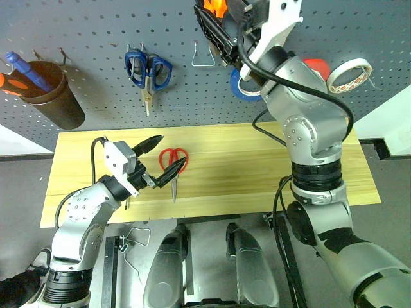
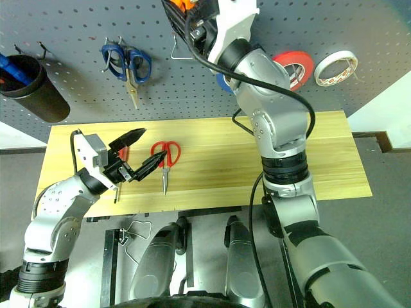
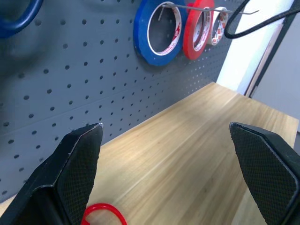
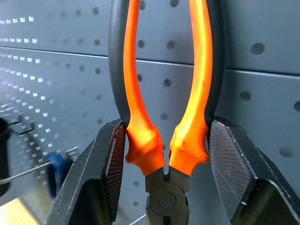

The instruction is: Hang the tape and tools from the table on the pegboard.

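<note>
The right claw point(image 4: 161, 173) is being held closed on the pliers point(image 4: 164, 122), its two pads pressed against the flared orange-and-black handles just above the pivot, with the handles rising toward the pegboard point(image 1: 83, 32). In the head views, this claw is being carried high against the board, near a triangular wire hook point(image 1: 203, 58).

The risk here is judged to be a miss at the hook: the grip is being taken low on the handles, so the pliers could pivot between the pads, or the handles could be pressed together so that no gap is being left for the hook. If they are released before being seated, they could drop to the worktop point(image 1: 257, 179).

The left claw point(image 1: 156, 160) is being kept wide, with nothing between its fingers, hovering over the worktop just beside the red-handled scissors point(image 1: 174, 163), which are lying flat and not yet hung. A slim screwdriver point(image 2: 119, 173) appears to be lying under that arm, largely hidden.

The red tape point(image 2: 297, 66) is already being carried on a peg, between a blue roll point(image 3: 157, 28) and a white roll point(image 2: 335, 67). Blue-handled scissors point(image 1: 147, 70) and a brown cup point(image 1: 54, 93) are also being held by the board.
</note>
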